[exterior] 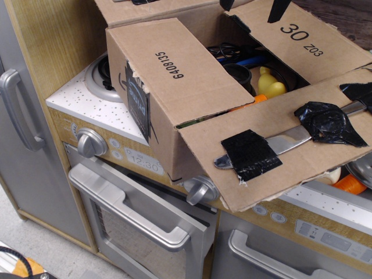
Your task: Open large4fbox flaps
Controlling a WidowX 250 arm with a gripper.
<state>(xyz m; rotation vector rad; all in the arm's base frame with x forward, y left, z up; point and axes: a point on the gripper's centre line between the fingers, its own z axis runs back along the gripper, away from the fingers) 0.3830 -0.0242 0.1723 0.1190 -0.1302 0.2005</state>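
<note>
Observation.image shows the large4fbox (157,110) sitting on top of a toy kitchen stove (87,110), overhanging the oven door (139,221) below. Three flaps are visible, two of them already folded outward: the one printed "6408135" (174,64) lies folded inward over the near left side, the one printed "30 Z03" (308,40) leans back at the far right, and the taped flap (279,151) juts forward with a metal blade (290,140) held under black tape patches (251,153). A fourth flap is not clearly distinguishable. Only two dark tips of the gripper (256,9) show at the top edge, apparently spread apart with nothing between them, though too little is in view to be sure.

The main risk, as I judge it, is the blade flap: pushing it further could snag the gripper on the tape or tip the overhanging box off the stove.

Inside the box lie a yellow rubber duck (269,82), a dark round pot (239,75), scissors-like black handles (224,52), something blue and an orange piece.
</note>
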